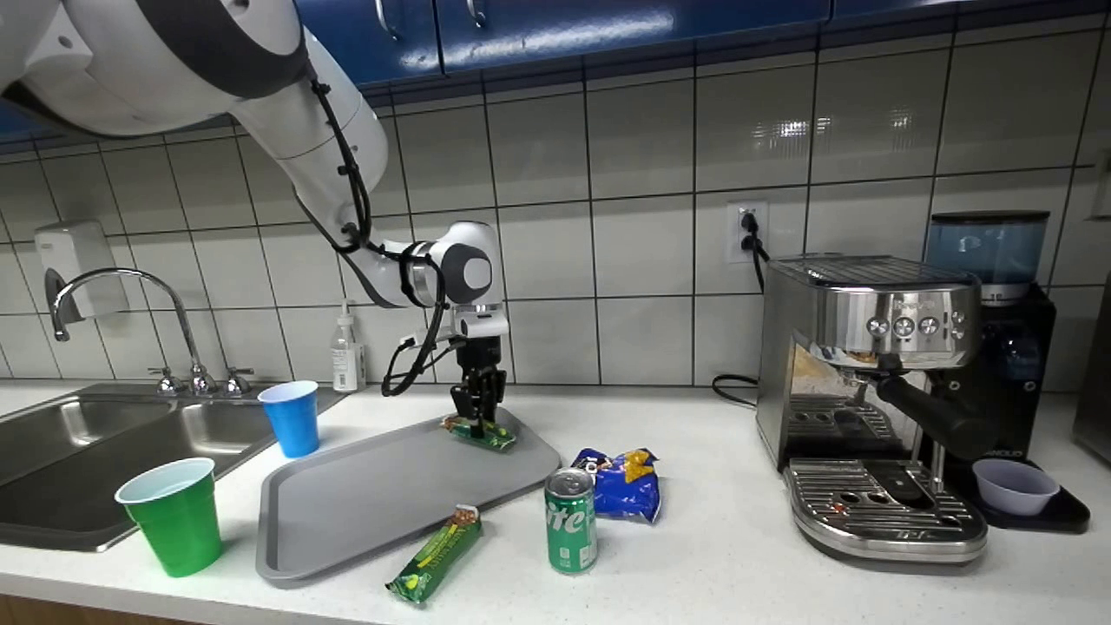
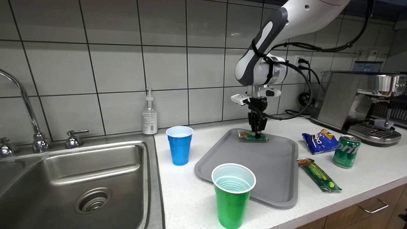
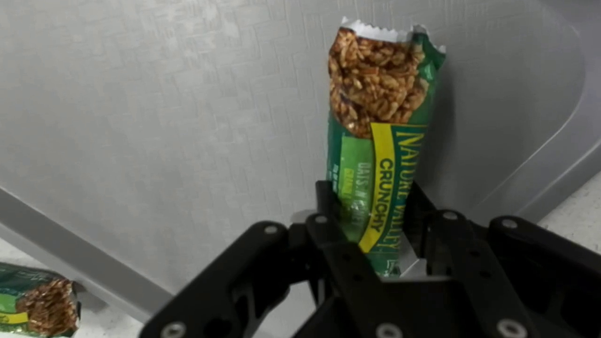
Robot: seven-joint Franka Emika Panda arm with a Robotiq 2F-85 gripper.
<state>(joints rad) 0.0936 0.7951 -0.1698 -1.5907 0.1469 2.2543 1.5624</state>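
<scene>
In the wrist view, a green granola bar [image 3: 380,84] in its wrapper lies between the fingers of my gripper [image 3: 371,191]. Both fingers press against the wrapper's sides, near its lower half. Both exterior views show the gripper [image 1: 479,427] pointing straight down at the far end of a grey tray [image 1: 373,495], with the bar [image 2: 244,135] low at the tray surface. Whether the bar rests on the tray or hangs just above it, I cannot tell. A second green granola bar [image 1: 438,555] lies on the counter beside the tray, its end [image 3: 47,307] showing at the wrist view's lower left.
A green soda can [image 1: 570,525] and a blue snack bag [image 1: 629,490] stand near the tray. Across from them are a blue cup [image 2: 179,146] and a green cup [image 2: 232,206], close to the sink [image 2: 95,178]. An espresso machine [image 1: 877,321] occupies the counter's far side. Tiled wall behind.
</scene>
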